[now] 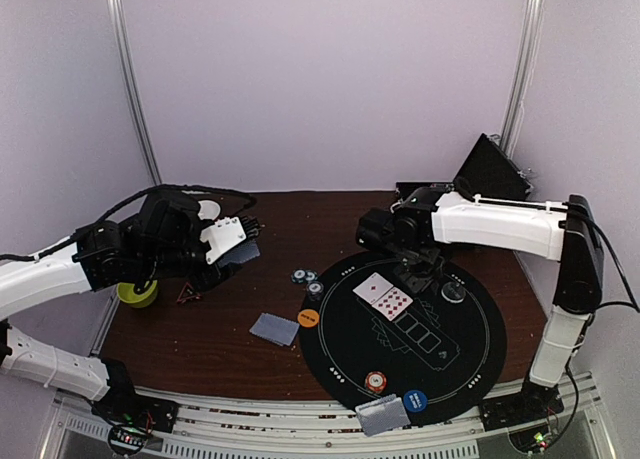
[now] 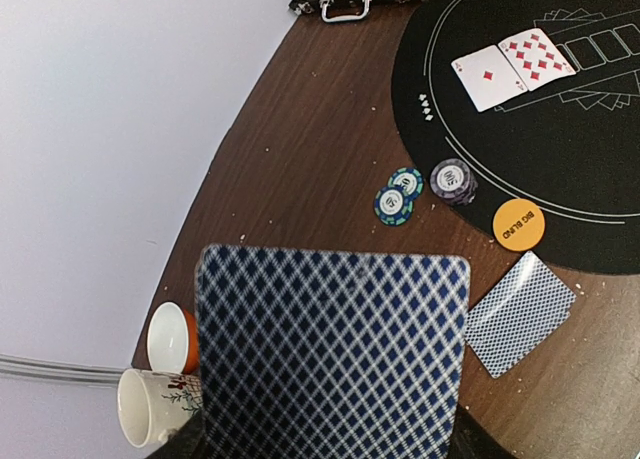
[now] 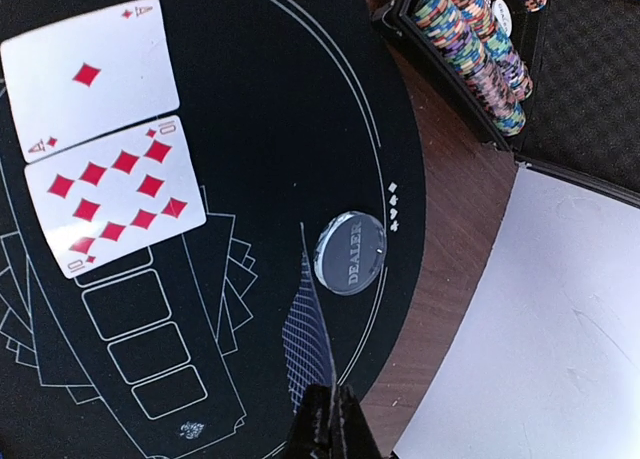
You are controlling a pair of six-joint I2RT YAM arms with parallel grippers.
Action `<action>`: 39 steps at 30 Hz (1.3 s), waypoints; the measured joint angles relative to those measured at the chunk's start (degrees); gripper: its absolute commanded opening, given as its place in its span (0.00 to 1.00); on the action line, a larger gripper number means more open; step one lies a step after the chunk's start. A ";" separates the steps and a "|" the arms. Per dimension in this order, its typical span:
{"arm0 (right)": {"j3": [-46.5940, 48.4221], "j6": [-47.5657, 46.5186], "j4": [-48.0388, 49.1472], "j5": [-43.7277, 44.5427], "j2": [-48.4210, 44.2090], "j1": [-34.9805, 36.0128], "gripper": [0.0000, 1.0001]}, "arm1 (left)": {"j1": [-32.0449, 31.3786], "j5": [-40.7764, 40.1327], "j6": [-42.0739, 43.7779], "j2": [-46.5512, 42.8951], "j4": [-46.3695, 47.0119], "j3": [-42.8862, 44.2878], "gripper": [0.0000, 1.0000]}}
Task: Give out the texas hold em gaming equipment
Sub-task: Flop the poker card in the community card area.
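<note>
1. Left gripper point(image 1: 230, 242) clasps a blue-diamond-backed playing card point(image 2: 333, 354) flat over the brown wooden table point(image 2: 300, 159), presumably for dealing.
2. Right gripper point(image 3: 328, 424) pinches a similar card point(image 3: 308, 339) edge-on above the round black mat point(image 3: 250, 99).

A brown tabletop point(image 2: 300, 129) carries a cream mug point(image 2: 145, 411) at the left wrist view's 7 o'clock, with an orange bowl point(image 2: 172, 337) just beside it at its 12 o'clock. A round black mat point(image 1: 470, 319) has an open black case point(image 1: 492, 169) at its 1 o'clock.
</note>
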 measured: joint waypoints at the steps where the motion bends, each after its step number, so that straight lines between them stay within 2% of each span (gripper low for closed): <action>1: -0.68 0.35 -0.04 0.39 0.28 0.39 0.00 | 0.00 0.00 0.00 -0.02 0.02 0.00 0.59; 8: -3.19 1.11 1.09 -0.02 5.03 1.20 0.00 | 0.00 -0.02 0.02 -0.48 0.15 0.00 0.59; 23: -8.04 -4.11 6.56 -14.93 11.28 3.10 0.00 | 0.00 -0.04 0.24 -1.29 0.48 -0.09 0.59; 39: -6.88 -8.15 7.26 -12.79 13.94 4.42 0.00 | 0.00 -0.04 0.59 -1.92 0.57 -0.44 0.60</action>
